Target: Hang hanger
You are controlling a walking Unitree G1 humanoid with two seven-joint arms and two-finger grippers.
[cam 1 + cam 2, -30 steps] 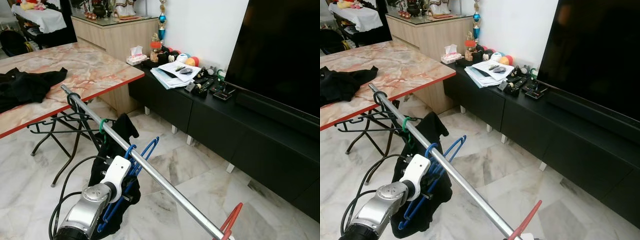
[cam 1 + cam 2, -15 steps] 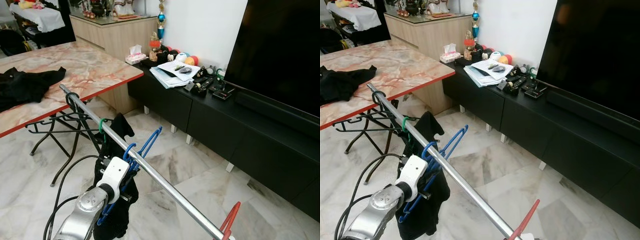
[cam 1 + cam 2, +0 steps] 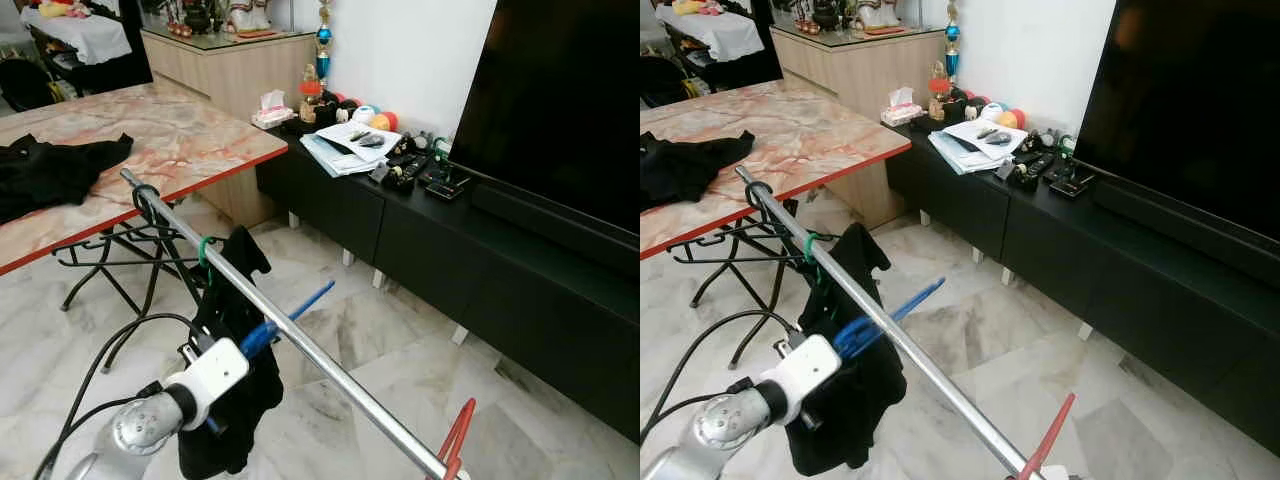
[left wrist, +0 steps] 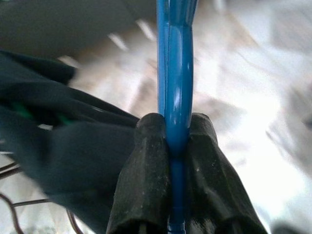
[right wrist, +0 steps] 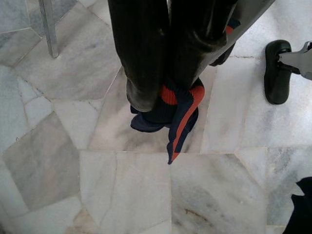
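A silver rod [image 3: 300,345] runs slantwise from the table's edge toward me. On it, from a green hook [image 3: 205,250], hangs a black garment [image 3: 235,400]. My left gripper [image 4: 176,127] is shut on a blue hanger [image 3: 290,312], which crosses the rod edge-on beside the garment. I cannot tell whether its hook rests on the rod. The left wrist [image 3: 210,375] sits low, left of the rod. A red hanger [image 3: 455,440] sticks up at the rod's near end. My right gripper [image 5: 168,95] is at a navy cloth with an orange stripe [image 5: 175,117].
A marble-topped table [image 3: 190,140] with black clothes [image 3: 50,170] on it stands at the left, with folding metal legs [image 3: 120,260] under it. A low black TV cabinet [image 3: 440,250] with a large screen [image 3: 560,100] lines the right wall. Cables [image 3: 90,380] trail from my left arm over the marble floor.
My left arm has moved to the left. The blue hanger has turned from broadside to edge-on across the rod. The red hanger has barely moved.
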